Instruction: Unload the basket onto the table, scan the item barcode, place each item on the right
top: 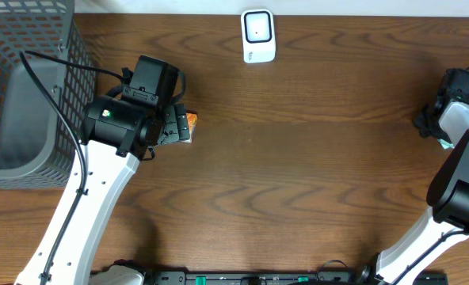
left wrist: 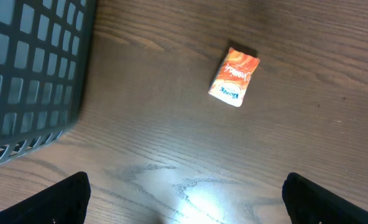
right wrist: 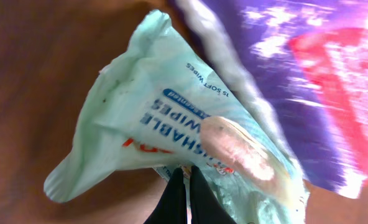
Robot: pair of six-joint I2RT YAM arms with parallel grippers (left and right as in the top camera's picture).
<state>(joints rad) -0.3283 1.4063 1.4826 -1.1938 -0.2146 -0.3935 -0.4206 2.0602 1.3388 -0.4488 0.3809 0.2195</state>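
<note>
A small orange tissue packet lies flat on the wooden table. In the overhead view it peeks out from under my left gripper. That gripper hovers above and short of the packet, wide open, its dark fingers at both lower corners with only bare table between them. The white scanner stands at the table's far edge. My right gripper is shut, its tips gripping a pale green wipes packet between the fingers.
A grey mesh basket fills the far left, and its wall stands close to the left gripper. A purple and red pack lies beside the wipes. The right arm stands at the table's right edge.
</note>
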